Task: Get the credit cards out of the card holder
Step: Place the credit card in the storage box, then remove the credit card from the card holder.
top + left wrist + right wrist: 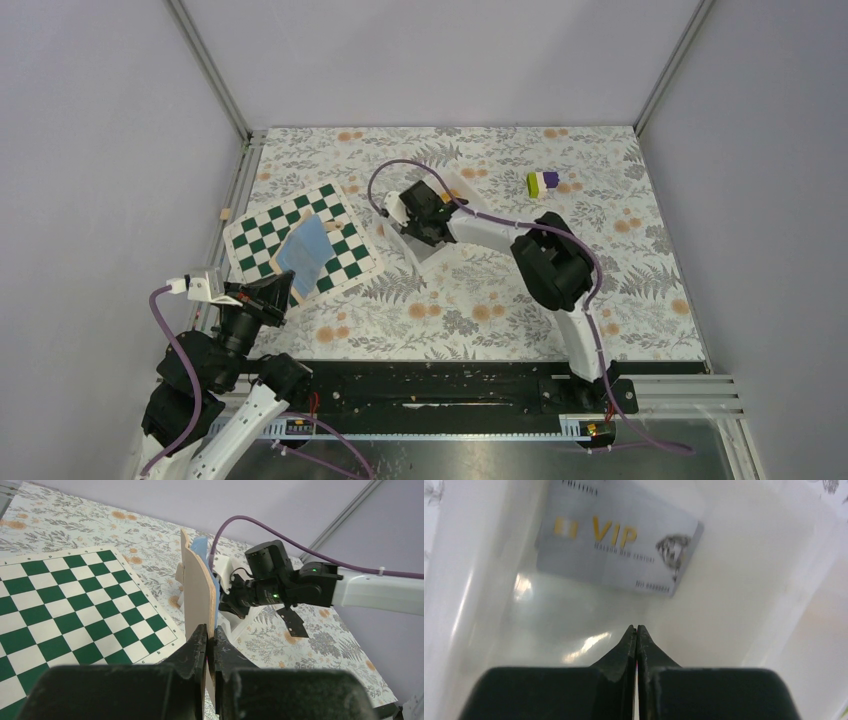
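My left gripper (210, 635) is shut on the near edge of the card holder (200, 595) and holds it upright, edge-on, with its tan back to the left and a blue panel behind. From above, the card holder (305, 245) hangs tilted over the chequered board, in my left gripper (290, 288). One credit card (616, 537), pale grey with gold "VIP" lettering, lies flat in the white tray (774, 580). My right gripper (636, 628) is shut and empty inside that tray, its tips a little short of the card. A dark card lies on the cloth beyond my right gripper; any others are hidden.
The green-and-white chequered board (340, 255) lies at the left under the holder. The white tray (440, 248) sits mid-table beneath my right gripper (428, 232). A small purple, yellow and white block (543, 183) rests at the back right on the flowered cloth.
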### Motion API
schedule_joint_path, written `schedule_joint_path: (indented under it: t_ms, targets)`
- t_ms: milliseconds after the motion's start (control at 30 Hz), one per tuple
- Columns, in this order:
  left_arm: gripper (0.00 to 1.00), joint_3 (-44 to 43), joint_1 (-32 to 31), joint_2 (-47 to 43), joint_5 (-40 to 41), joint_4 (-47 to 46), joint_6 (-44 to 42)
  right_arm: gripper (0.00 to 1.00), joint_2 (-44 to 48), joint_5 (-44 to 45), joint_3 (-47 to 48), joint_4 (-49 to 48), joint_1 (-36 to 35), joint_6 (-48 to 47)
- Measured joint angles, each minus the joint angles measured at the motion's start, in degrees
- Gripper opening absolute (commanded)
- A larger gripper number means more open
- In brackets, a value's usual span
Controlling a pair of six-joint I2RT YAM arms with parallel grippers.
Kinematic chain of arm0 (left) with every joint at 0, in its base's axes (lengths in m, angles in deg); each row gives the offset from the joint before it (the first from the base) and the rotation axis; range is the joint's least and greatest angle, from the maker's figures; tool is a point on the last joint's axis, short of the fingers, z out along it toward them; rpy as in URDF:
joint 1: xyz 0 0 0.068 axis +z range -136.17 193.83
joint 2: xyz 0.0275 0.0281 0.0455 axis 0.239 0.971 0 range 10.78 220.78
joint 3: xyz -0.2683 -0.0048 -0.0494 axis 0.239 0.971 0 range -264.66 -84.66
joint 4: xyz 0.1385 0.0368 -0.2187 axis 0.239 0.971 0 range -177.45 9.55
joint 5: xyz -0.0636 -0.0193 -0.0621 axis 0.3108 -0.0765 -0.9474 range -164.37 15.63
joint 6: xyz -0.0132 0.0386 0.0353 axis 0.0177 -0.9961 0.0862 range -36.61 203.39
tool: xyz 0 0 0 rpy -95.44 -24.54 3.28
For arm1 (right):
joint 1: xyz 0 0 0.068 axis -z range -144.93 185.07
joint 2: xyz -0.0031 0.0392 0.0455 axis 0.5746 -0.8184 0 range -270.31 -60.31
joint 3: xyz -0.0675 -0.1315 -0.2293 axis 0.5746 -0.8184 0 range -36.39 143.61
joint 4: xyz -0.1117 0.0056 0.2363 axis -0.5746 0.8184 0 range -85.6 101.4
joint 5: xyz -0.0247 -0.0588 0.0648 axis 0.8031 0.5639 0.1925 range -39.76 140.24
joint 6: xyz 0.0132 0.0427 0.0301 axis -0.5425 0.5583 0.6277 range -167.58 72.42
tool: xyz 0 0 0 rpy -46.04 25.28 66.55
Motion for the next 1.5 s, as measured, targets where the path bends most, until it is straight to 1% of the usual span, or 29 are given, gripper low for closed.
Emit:
schedule_joint_path:
  t_ms: [100, 233, 267, 300, 367, 433, 467, 567, 633, 733, 800, 867, 933, 1000, 1100, 1267, 1367, 1500]
  targets:
    - [0.0, 0.0, 0.0, 0.0, -0.02, -0.02, 0.0, 0.0, 4.44, 0.15, -4.02, 0.46, -0.02, 1.2]
    - [0.0, 0.15, 0.0, 0.0, -0.13, -0.09, 0.0, 0.0, 12.37, 0.2, -5.64, 1.22, -0.04, 4.28]
    - [0.0, 0.22, 0.0, 0.0, -0.31, -0.11, 0.0, 0.01, 14.99, 0.28, -6.19, 1.16, -0.04, 5.6]
    - [0.0, 0.44, 0.0, 0.0, -0.76, -0.33, 0.0, 0.07, 17.38, 0.44, -6.82, 0.87, -0.04, 7.04]
    - [0.0, 0.79, 0.0, 0.0, -2.03, -0.44, -0.02, 0.2, 22.51, 0.61, -8.63, 0.39, -0.04, 10.97]
    - [0.0, 1.05, 0.0, 0.0, -4.0, -0.48, 0.0, 0.37, 28.41, 0.31, -11.17, -0.26, -0.07, 16.61]
    - [0.0, 1.18, 0.0, 0.0, -5.14, -0.59, 0.0, 0.42, 31.06, -0.46, -12.48, -0.59, -0.07, 19.43]
    - [0.0, 1.29, 0.0, 0.0, -9.75, -0.9, -0.02, 0.51, 39.91, -5.55, -18.91, -4.24, -0.42, 28.74]
    - [0.0, 1.29, 0.0, 0.26, -13.84, -1.62, 0.04, 0.56, 46.21, -9.2, -25.24, -9.18, -1.68, 34.47]
    - [0.0, 1.27, 0.0, 2.16, -20.09, -2.91, 0.55, 0.6, 54.64, -13.64, -35.52, -17.88, -5.88, 42.25]
    - [0.0, 1.29, 0.0, 3.78, -23.82, -3.61, 1.36, 0.64, 58.27, -16.9, -40.7, -23.23, -8.48, 47.06]
    - [0.0, 1.86, 0.0, 5.22, -27.8, -5.16, 2.51, 0.65, 60.72, -19.96, -45.03, -28.94, -9.9, 51.71]
    - [0.0, 2.93, 0.0, 6.1, -31.17, -6.86, 3.82, 0.7, 62.42, -22.21, -48.59, -33.97, -10.49, 56.48]
    - [0.0, 4.07, 0.0, 6.6, -33.88, -8.31, 5.27, 0.74, 63.32, -23.52, -50.38, -37.33, -11.15, 60.02]
    - [0.0, 5.55, 0.0, 6.95, -36.68, -10.8, 7.43, 0.76, 64.04, -23.71, -50.9, -40.37, -13.42, 62.16]
    - [0.0, 7.61, 0.0, 6.95, -39.04, -15.21, 10.8, 0.76, 65.11, -19.32, -50.45, -40.54, -19.12, 62.14]
    - [0.0, 8.39, 0.0, 7.08, -39.8, -16.65, 12.37, 0.75, 64.72, -15.06, -48.02, -37.11, -21.9, 61.64]
    - [0.0, 8.41, 0.0, 7.21, -40.5, -17.57, 13.62, 0.74, 64.0, -10.23, -44.92, -33.29, -23.89, 61.18]
